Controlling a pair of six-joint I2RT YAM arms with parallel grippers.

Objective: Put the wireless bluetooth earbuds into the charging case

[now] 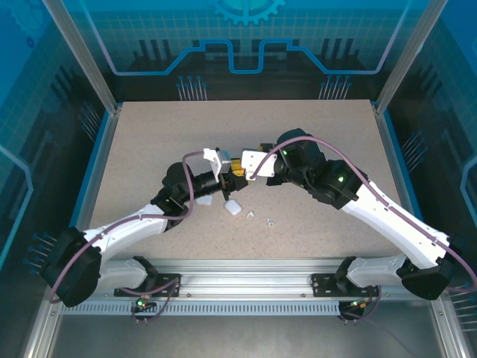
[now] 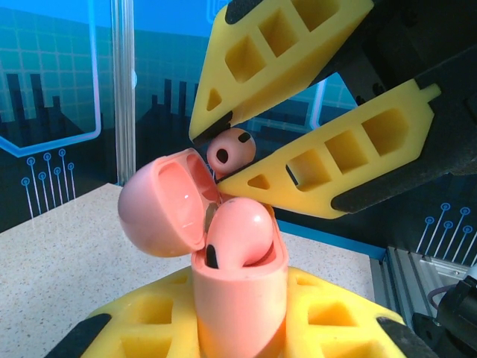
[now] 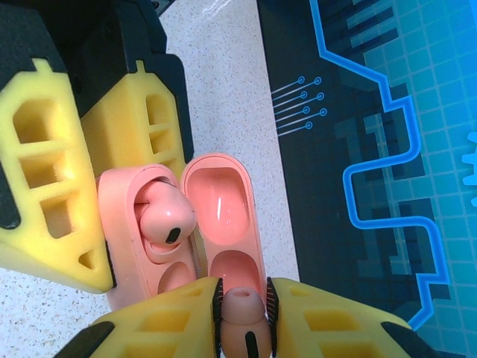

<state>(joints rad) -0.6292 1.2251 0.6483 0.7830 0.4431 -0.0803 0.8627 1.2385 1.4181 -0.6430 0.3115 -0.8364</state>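
The left hand [image 2: 238, 332] was closed narrow on the lower body of the pink charging case [image 2: 240, 294], holding it upright, clear of the desk [image 1: 149, 149]. The hinged lid [image 2: 160, 205] stood swung open to the left. One pink earbud [image 2: 240, 231] already sat in a socket of the case, its rounded head standing above the rim. The socket beside it was bare in the right wrist view.

Just to the right, the right hand [image 3: 242, 309] reached in from the far right with its yellow fingers [image 2: 328, 153] drawn close, pinching a second pink earbud [image 2: 231, 149] between the tips. That earbud hung just over the open case beside the lid, near the seated one but apart from it.

Seen from above, both hands met over the middle of the desk. Nearer the arm bases, a white piece [image 1: 205, 200] lay partly hidden by the left arm. A white case [image 1: 232, 207] lay to its right, then two tiny white earbuds [image 1: 251, 215] and [image 1: 269, 221], all apart from each other.
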